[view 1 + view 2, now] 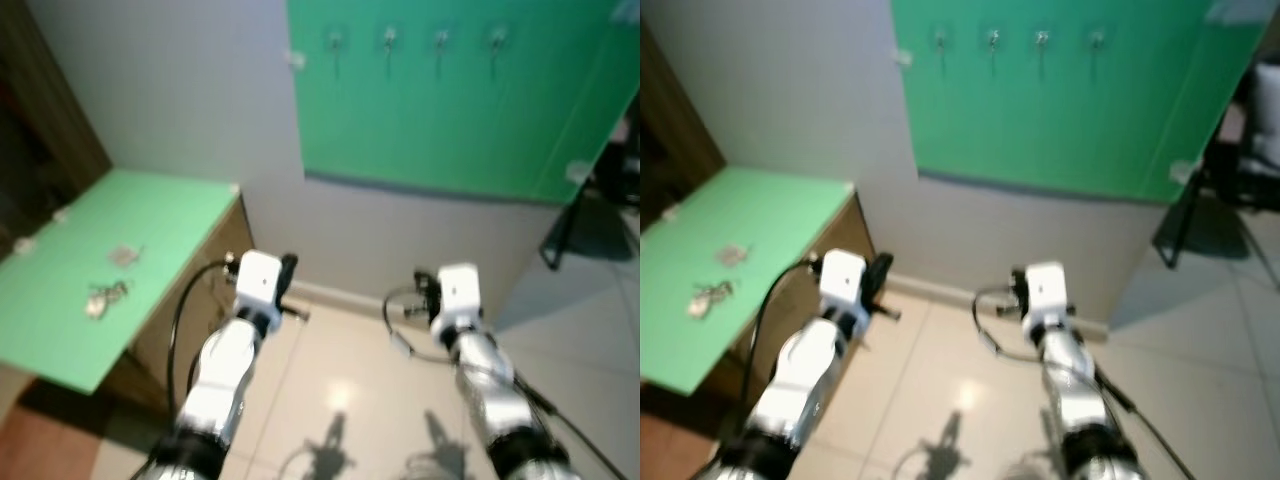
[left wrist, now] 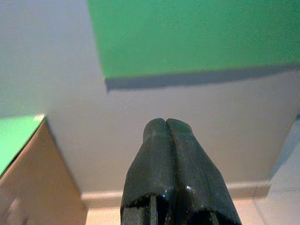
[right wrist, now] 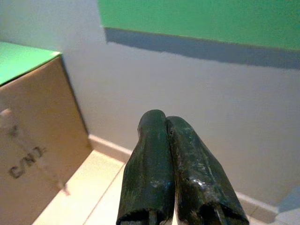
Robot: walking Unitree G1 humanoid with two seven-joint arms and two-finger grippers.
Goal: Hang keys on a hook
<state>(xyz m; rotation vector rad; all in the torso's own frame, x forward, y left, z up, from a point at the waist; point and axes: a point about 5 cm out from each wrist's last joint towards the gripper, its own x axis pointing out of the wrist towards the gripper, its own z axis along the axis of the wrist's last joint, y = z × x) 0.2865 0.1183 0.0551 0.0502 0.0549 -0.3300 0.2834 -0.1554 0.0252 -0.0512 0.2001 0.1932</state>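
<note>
Fingers of both grippers are pressed together with nothing between them: the left gripper point(image 2: 167, 123) and the right gripper point(image 3: 159, 117) each point toward the pale wall point(image 1: 180, 90) ahead, with the arms held high over the tiled floor point(image 1: 340, 390).

Keys point(image 1: 104, 296) lie on the green top of a cardboard box at the robot's left, well apart from both grippers. They rest near the front part of that top, just beside a small flat grey thing point(image 1: 124, 256) that is too blurred to name. On the wall ahead hangs a green board point(image 1: 450, 110) with a row of four hooks point(image 1: 389, 40) near its upper edge, all of them bare as far as the blur allows.

Judging by the look of them, the keys are a small loose metal bunch: light, hard and not fragile, but floppy, so the pieces will swing and slide against each other once lifted. Lying flat on a smooth top, they may skate away under a closing finger. The best hold is likely on the ring or on one key's head, leaving the ring's loop hanging free below the fingers so it can be dropped over a hook. The left gripper is nearer the box and seems the natural one to reach.
</note>
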